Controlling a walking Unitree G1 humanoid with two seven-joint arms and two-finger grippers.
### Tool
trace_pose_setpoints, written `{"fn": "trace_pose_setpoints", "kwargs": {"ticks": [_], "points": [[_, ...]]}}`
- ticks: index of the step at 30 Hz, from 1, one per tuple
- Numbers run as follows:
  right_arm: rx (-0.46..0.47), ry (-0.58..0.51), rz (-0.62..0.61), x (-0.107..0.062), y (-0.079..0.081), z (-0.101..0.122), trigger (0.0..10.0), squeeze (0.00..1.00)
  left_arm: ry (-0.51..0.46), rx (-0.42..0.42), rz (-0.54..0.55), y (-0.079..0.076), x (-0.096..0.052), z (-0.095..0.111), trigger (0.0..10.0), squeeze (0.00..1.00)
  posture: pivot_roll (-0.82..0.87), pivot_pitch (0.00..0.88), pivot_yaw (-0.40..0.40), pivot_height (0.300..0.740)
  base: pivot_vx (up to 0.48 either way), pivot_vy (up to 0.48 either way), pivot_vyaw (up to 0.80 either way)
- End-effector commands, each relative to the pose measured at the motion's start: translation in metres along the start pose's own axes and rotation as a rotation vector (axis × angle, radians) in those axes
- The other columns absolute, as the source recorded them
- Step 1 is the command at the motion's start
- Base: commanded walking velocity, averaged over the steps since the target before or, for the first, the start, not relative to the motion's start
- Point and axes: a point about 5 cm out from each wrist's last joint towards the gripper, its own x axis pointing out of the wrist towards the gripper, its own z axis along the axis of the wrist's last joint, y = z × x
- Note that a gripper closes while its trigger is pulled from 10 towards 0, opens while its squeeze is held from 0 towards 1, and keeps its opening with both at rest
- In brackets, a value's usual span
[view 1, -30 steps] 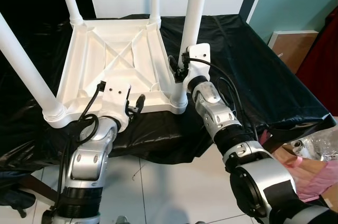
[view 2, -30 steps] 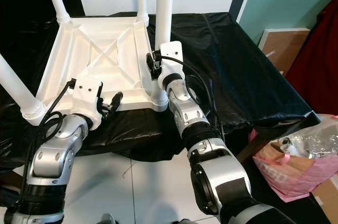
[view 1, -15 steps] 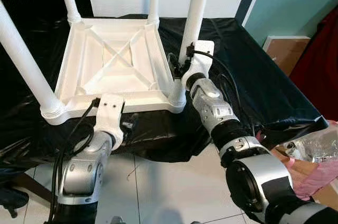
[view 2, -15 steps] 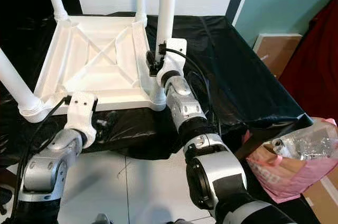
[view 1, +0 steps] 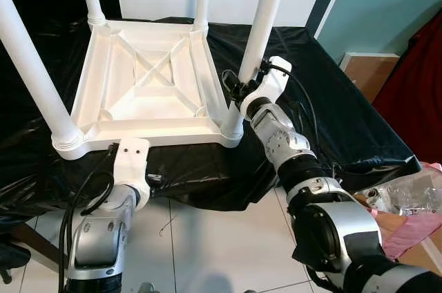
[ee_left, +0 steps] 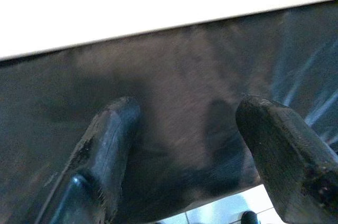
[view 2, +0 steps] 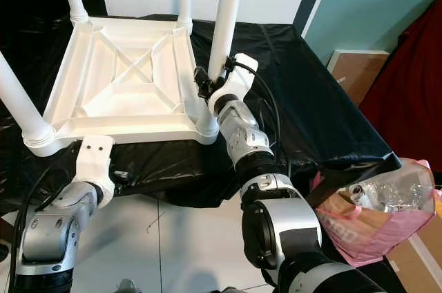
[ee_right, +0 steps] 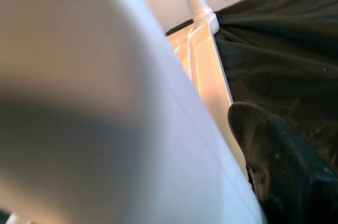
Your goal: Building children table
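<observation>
On the black cloth (view 1: 331,99) your upturned table (view 1: 148,86) rests. Your right gripper (view 1: 243,88) clasps its near-right leg (view 1: 266,16); your left gripper (ee_left: 185,150), fingers spread and empty, hangs just below the table's near edge.

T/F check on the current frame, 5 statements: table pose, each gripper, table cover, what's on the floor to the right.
1. The white table lies upside down, legs pointing up. True.
2. The right gripper is at the near right leg, just above its base. True.
3. The left gripper is clamped on the table frame. False: its fingers are open and hold nothing, below the frame's near edge, in front of the black cover.
4. The table rests on a red cloth. False: it rests on a black plastic sheet.
5. A pink bag sits at the lower right. True.
</observation>
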Motion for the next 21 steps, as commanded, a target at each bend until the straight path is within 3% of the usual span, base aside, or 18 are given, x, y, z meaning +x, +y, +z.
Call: {"fn": "trace_pose_setpoints", "kwargs": {"ticks": [1, 4, 6, 12, 13, 14, 16, 17, 21], "points": [[0.195, -0.003, -0.009, -0.002, -0.007, 0.001, 10.0, 0.0, 0.039, -0.005, 0.165, 0.008, 0.004, -0.007, 10.0, 0.0, 0.14, 0.067, -0.17, 0.74, 0.0, 0.0, 0.0], [0.243, -0.006, -0.011, -0.003, -0.011, 0.001, 10.0, 0.0, 0.045, -0.005, 0.171, 0.009, 0.005, -0.008, 10.0, 0.0, 0.13, 0.07, -0.166, 0.74, 0.0, 0.0, 0.0], [0.335, -0.009, -0.025, -0.007, -0.019, 0.001, 10.0, 0.0, 0.049, 0.012, 0.165, 0.009, 0.007, -0.007, 10.0, 0.0, 0.12, 0.072, -0.162, 0.74, 0.0, 0.0, 0.0], [0.394, -0.023, -0.012, -0.012, -0.027, 0.001, 10.0, 0.0, 0.051, 0.016, 0.155, 0.007, 0.009, -0.006, 10.0, 0.0, 0.11, 0.076, -0.157, 0.74, 0.0, 0.0, 0.0], [0.468, -0.022, -0.019, -0.014, -0.031, 0.001, 10.0, 0.0, 0.056, 0.016, 0.163, 0.009, 0.011, -0.007, 10.0, 0.0, 0.1, 0.078, -0.155, 0.74, 0.0, 0.0, 0.0], [0.468, -0.022, -0.019, -0.014, -0.031, 0.001, 10.0, 0.0, 0.056, 0.016, 0.163, 0.009, 0.011, -0.007, 10.0, 0.0, 0.1, 0.078, -0.155, 0.74, 0.0, 0.0, 0.0], [0.56, -0.03, -0.029, -0.019, -0.041, 0.001, 10.0, 0.0, 0.052, 0.018, 0.204, 0.016, 0.016, -0.006, 10.0, 0.0, 0.1, 0.08, -0.152, 0.74, 0.0, 0.0, 0.0], [0.56, -0.03, -0.029, -0.019, -0.041, 0.001, 10.0, 0.0, 0.052, 0.018, 0.204, 0.016, 0.016, -0.006, 10.0, 0.0, 0.1, 0.08, -0.152, 0.74, 0.0, 0.0, 0.0], [0.631, -0.037, -0.051, -0.028, -0.055, -0.002, 10.0, 0.0, -0.017, -0.002, 0.342, 0.043, 0.031, 0.014, 10.0, 0.0, 0.08, 0.083, -0.15, 0.74, 0.0, 0.0, 0.0]]}}
